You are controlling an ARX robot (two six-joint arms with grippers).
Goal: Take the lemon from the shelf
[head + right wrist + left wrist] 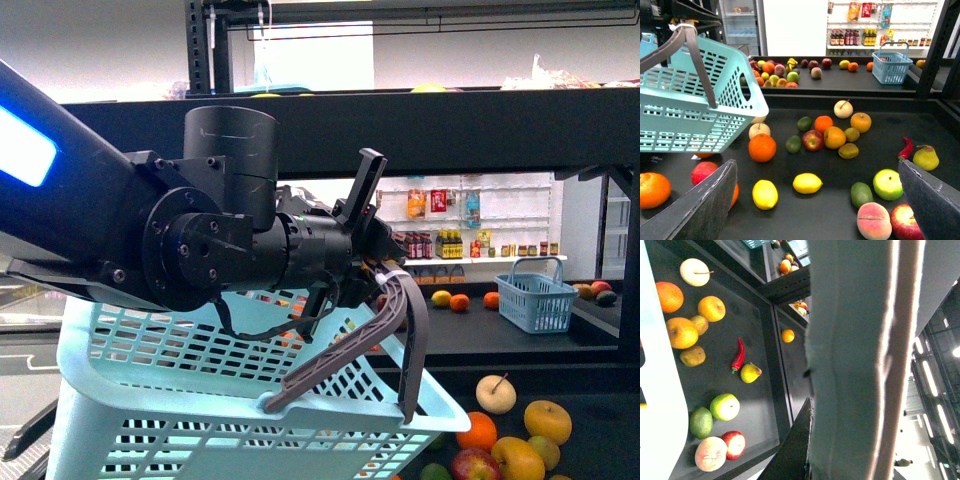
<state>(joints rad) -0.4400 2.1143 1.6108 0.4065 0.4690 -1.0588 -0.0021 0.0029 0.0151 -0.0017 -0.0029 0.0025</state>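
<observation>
Left gripper (385, 272): clamped on the grey handle (400, 330) of the pale blue basket (200, 400), which hangs tilted above the shelf (825, 216). You have no free pincer on this side.
Other yellow fruit (765, 194): also lemon-shaped. It lies on the same dark tray, on the basket side of your target.
Lemon (807, 183): on the shelf tray with clear tray around it, ahead of and below the right gripper (817, 165), nearly centred between its 2 fingers.
Long axis: roughly along the line from finger to finger, so closing as you stand would likely meet its ends. You may want to turn the wrist.
Right gripper: spread wide, holding nothing, touching nothing, above the tray.
Nearer arm: the right, and it is the only 1 free.
</observation>
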